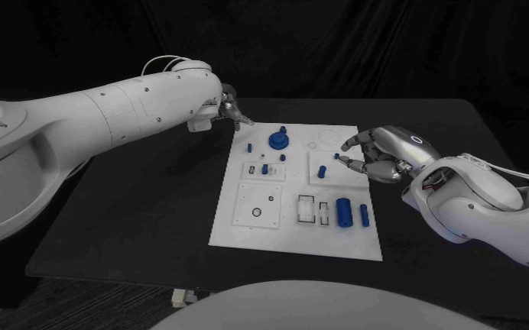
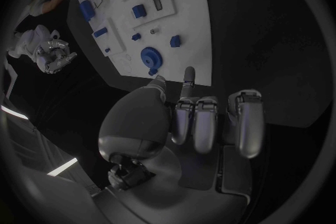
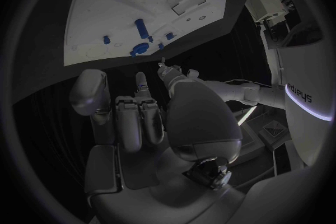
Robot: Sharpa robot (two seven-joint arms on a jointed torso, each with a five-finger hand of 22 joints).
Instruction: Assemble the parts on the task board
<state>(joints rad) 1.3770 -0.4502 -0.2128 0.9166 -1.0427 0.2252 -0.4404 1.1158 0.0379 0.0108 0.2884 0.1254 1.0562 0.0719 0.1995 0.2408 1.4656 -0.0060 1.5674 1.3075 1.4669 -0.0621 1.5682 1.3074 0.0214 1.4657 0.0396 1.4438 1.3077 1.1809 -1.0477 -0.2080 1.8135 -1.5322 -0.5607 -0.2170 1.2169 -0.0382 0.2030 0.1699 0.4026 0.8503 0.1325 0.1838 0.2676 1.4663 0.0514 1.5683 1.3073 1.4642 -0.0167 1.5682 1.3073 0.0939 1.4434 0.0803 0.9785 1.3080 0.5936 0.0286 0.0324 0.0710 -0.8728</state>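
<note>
The white task board (image 1: 289, 227) lies in the middle of the black table. A blue round part (image 1: 278, 141) with a knob stands near its far edge, and small blue parts (image 1: 322, 170) sit around the board's middle. Two blue cylinders (image 1: 345, 211) lie side by side on its near right area. My left hand (image 1: 229, 110) hovers off the board's far left corner, fingers loosely bent and holding nothing. My right hand (image 1: 381, 154) hangs at the board's right edge, thumb and fingers apart and empty. The left wrist view shows the left hand (image 2: 203, 117) just short of the round part (image 2: 150, 57).
Bare black table (image 1: 144, 215) surrounds the board on all sides. Rectangular and round recesses (image 1: 306, 209) mark the board's near half. In the right wrist view the right hand (image 3: 154, 117) sits off the board (image 3: 98, 17), with the left arm (image 3: 238, 89) beyond.
</note>
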